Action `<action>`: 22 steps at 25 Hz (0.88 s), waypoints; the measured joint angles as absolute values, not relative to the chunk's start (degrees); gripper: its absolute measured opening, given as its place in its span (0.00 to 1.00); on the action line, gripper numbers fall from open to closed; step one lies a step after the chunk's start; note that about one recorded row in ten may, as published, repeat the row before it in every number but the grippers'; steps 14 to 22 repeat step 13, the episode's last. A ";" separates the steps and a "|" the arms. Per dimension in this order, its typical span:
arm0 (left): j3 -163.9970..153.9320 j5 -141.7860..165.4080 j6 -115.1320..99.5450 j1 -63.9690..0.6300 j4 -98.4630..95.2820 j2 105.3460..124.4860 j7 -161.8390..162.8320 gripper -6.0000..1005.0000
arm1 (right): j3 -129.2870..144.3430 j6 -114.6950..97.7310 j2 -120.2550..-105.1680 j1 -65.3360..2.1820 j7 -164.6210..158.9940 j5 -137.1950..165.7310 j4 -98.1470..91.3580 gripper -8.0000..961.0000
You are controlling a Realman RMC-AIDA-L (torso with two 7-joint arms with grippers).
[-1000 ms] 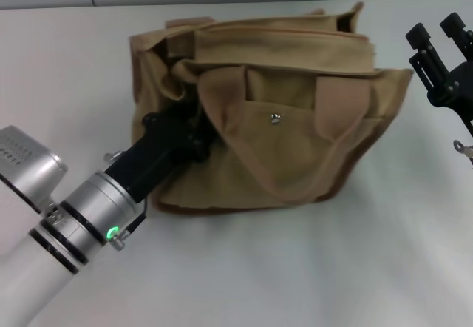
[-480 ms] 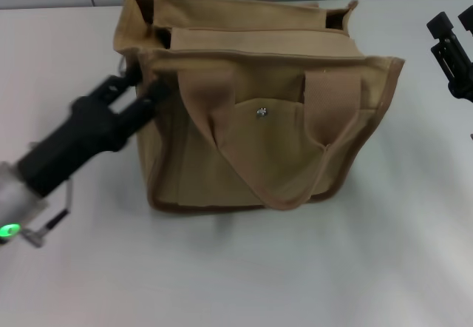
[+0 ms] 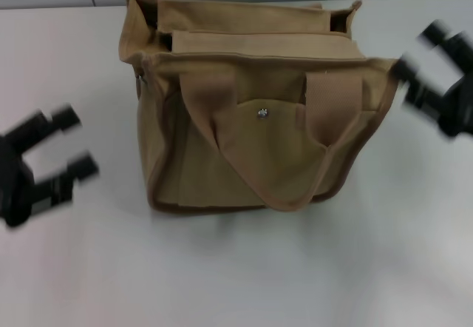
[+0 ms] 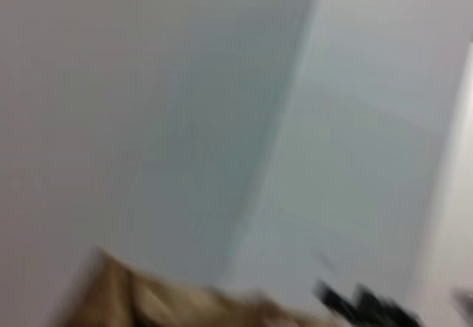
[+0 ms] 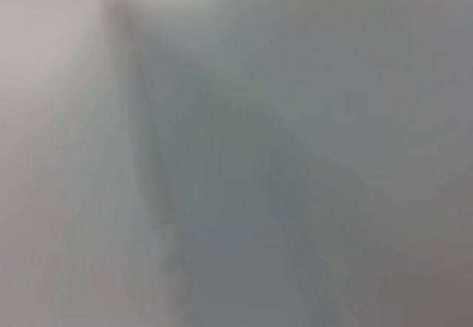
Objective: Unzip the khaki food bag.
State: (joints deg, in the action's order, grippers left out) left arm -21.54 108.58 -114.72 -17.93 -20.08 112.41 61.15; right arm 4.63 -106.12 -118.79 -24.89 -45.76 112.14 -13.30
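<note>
Backed off from the khaki food bag, the left gripper hangs wide-jawed and empty, the right gripper likewise parted beside it; unzipping looks done, pending retreat.

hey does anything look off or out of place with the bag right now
Nothing stands out. The khaki food bag stands upright on the white table, its handle draped over the front. The left gripper and right gripper are both open, off to each side, touching nothing.

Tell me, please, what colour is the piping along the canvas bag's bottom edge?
Darker brown on the khaki canvas food bag; the head view shows it best.
</note>
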 joint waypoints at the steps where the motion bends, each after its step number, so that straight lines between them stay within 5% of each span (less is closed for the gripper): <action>1: -25.49 108.46 -115.00 -17.83 -20.17 111.34 60.89 0.86 | 7.78 -108.35 -118.57 -25.13 -47.30 113.43 -15.73 0.81; 7: -37.40 108.76 -115.08 -19.39 -20.75 109.81 60.50 0.86 | 28.85 -123.17 -116.41 -27.61 -52.92 116.47 -22.05 0.88; 13: -38.52 108.84 -115.15 -20.99 -21.35 110.51 60.81 0.86 | 33.36 -122.28 -117.78 -29.75 -53.53 116.58 -22.56 0.88; 22: -38.52 108.84 -115.15 -20.99 -21.35 110.51 60.81 0.86 | 33.36 -122.28 -117.78 -29.75 -53.53 116.58 -22.56 0.88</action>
